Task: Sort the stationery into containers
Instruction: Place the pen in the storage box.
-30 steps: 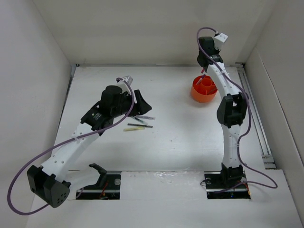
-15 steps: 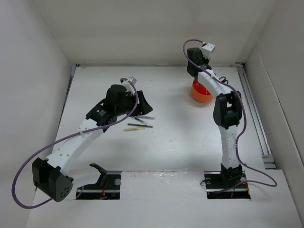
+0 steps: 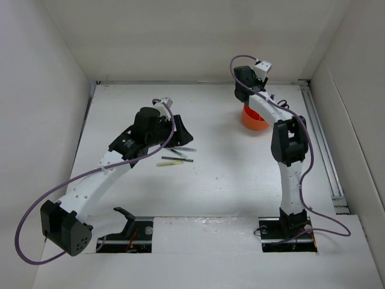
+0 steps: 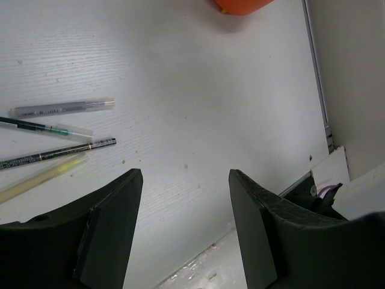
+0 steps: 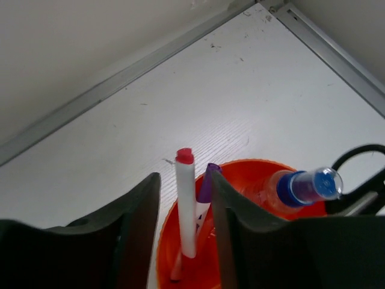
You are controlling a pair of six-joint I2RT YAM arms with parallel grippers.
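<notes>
Your left gripper (image 4: 184, 180), fingers apart and empty, hangs just far of four loose pens (image 4: 63, 108) lying left-right; right gripper (image 5: 183, 176), fingers seemingly apart, straddles the red-tipped pen (image 5: 185, 211) standing in the far-right orange cup (image 5: 240, 174).

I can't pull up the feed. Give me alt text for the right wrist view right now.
The right gripper, jaws open, straddles a white pen with a red cap standing upright in the orange organiser cup. A purple pen leans beside it; a blue-capped clear tube and a black scissors handle show in the cup to the right.
</notes>
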